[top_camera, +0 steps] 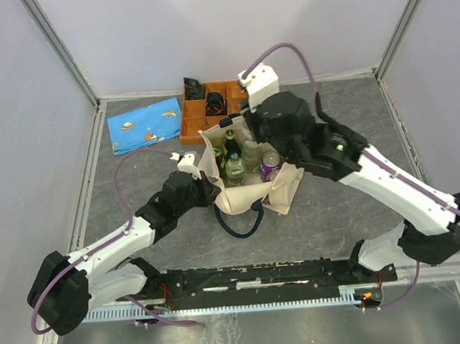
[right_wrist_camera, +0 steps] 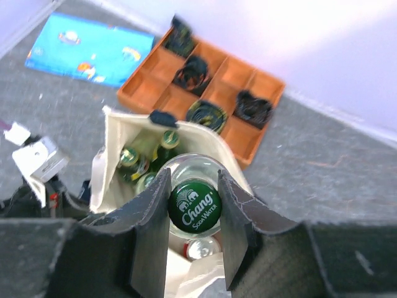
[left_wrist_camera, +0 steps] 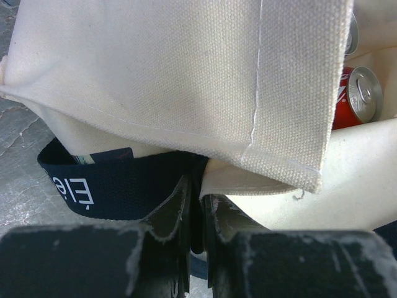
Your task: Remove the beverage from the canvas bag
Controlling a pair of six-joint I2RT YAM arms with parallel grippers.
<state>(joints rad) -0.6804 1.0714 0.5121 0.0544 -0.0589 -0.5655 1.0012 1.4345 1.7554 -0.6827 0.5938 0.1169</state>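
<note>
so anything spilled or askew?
Nothing spilled. The canvas bag slumps open, one navy handle trailing on the table; the left gripper pinches its edge. Bottles stand upright, the right gripper closed around the soda water bottle.

Bottles [top_camera: 232, 152] in canvas bag [top_camera: 287, 190], tray [top_camera: 193, 127] behind it, pouch [top_camera: 145, 124] left of tray

Grey mottled table [top_camera: 329, 212], far end: blue patterned flat pouch [top_camera: 146, 124] lying flat toward the left wall, orange compartment tray [top_camera: 193, 128] just beside it on the right, four dark bundled items [right_wrist_camera: 191, 71] in separate compartments, too small to identify.
</note>
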